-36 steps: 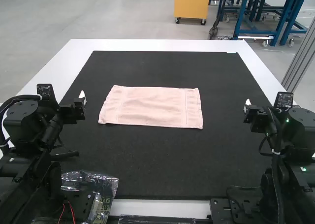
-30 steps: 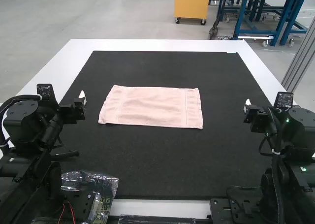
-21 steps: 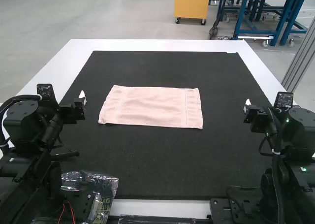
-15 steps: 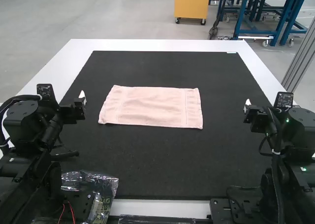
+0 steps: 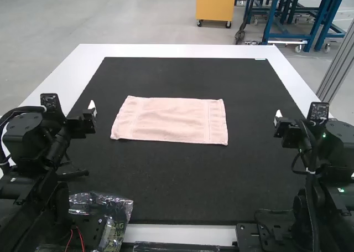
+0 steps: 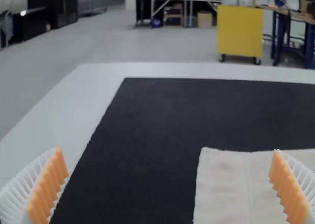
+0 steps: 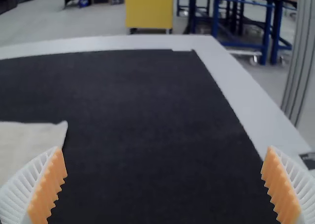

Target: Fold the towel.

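Note:
A pink towel [image 5: 170, 120] lies flat as a rectangle, wider than it is deep, near the middle of the black mat. My left gripper [image 5: 92, 109] is off to the towel's left, and my right gripper [image 5: 277, 117] is off to its right; neither touches it. In the left wrist view the left gripper [image 6: 169, 184] stands open, its fingers wide apart, with part of the towel [image 6: 224, 184] beyond. In the right wrist view the right gripper [image 7: 163, 182] is open too, and one end of the towel [image 7: 29, 143] shows.
The black mat [image 5: 177, 180] covers most of the white table [image 5: 177, 50]. A clear plastic bag [image 5: 113, 213] lies by the left arm's base. A grey metal post [image 5: 338, 63] rises beyond the table's right side.

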